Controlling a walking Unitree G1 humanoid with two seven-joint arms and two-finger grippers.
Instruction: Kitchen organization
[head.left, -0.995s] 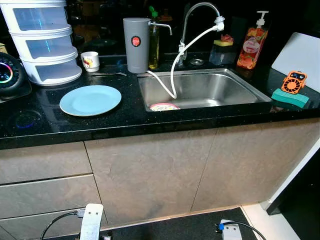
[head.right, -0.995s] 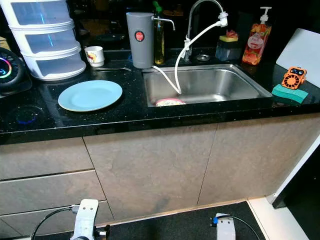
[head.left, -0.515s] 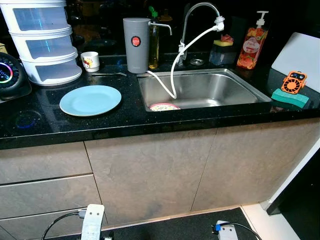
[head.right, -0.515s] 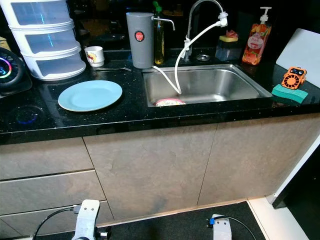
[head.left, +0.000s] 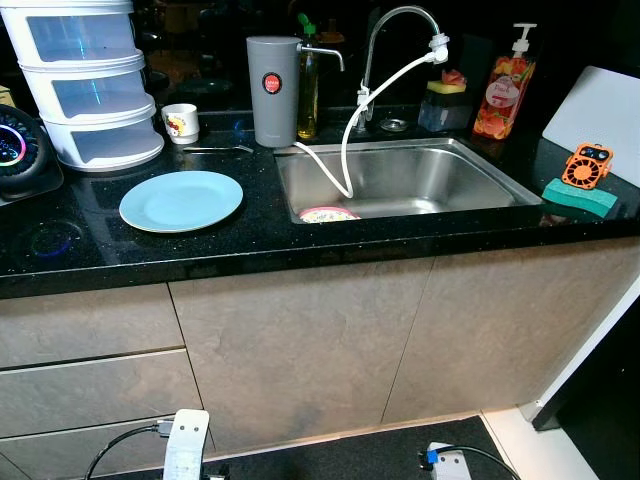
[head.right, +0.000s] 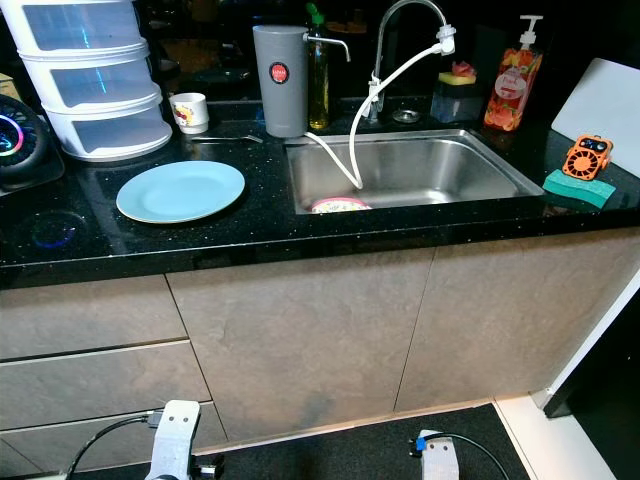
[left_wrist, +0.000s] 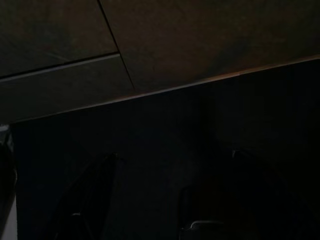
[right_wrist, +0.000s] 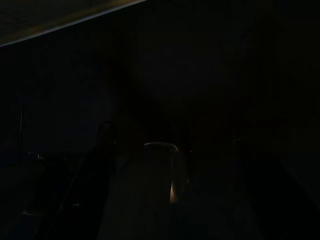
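Nearest to us, both arms hang low in front of the beige cabinet doors: the left wrist housing and the right wrist housing just peek in at the bottom edge. In the dark left wrist view our left pincer shows two black fingers standing apart, pointed at the cabinet base. In the right wrist view our right pincer is so deep in shade that we cannot tell whether it is apart or together.

Up on the black speckled stone table, we have the round pale-blue plate lying flat near the front edge, to the left of the stainless steel sink. Inside the sink, against its front left wall, sits a small pink-rimmed dish, with the white flexible hose dropping down beside it from the curved chrome tap.

At the right end lies a teal sponge with a small orange fan leaning on it.

Farther back: a white three-tier plastic drawer stack on the left, a small white patterned cup beside it, a tall grey water-filter cylinder at the sink's back left corner, and an orange soap pump bottle behind the sink.
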